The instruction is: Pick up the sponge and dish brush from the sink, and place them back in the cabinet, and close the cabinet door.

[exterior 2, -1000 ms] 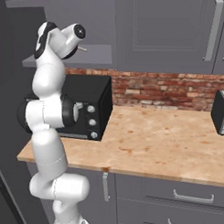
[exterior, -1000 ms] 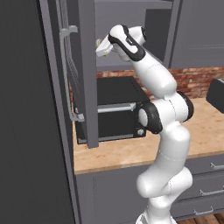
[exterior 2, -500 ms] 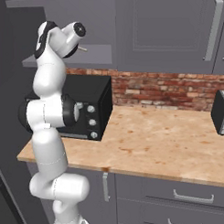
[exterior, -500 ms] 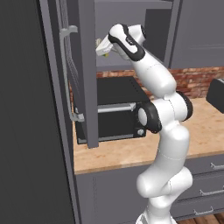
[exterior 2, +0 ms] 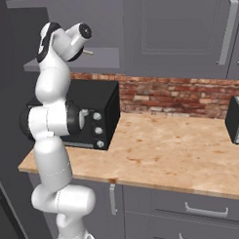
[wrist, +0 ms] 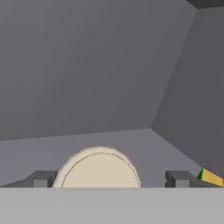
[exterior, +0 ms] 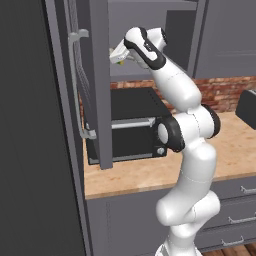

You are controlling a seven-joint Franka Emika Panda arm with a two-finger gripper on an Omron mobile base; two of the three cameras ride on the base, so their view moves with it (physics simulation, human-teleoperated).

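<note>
In the hand view the dish brush (wrist: 99, 168) shows its round cream head on the grey shelf of the cabinet (wrist: 131, 140), between my gripper's (wrist: 110, 178) fingertips. The jaws stand wide, with a clear gap on the brush's right side. The green and yellow sponge (wrist: 212, 177) lies on the same shelf, just right of the right finger. From the left base camera my gripper (exterior: 117, 55) reaches into the open cabinet behind the cabinet door (exterior: 100, 100), which stands swung out with its silver bar handle (exterior: 76, 85). The sink is out of view.
A black toaster oven (exterior: 132, 125) sits on the wood-grain countertop (exterior 2: 166, 154) directly under the cabinet. A tall dark unit (exterior: 30, 150) stands to the left. A small grey toaster (exterior 2: 236, 120) is at the counter's right end, before a brick backsplash (exterior 2: 179, 97).
The jaws have spread wider and no longer press on the dish brush. The arm has hardly moved.
</note>
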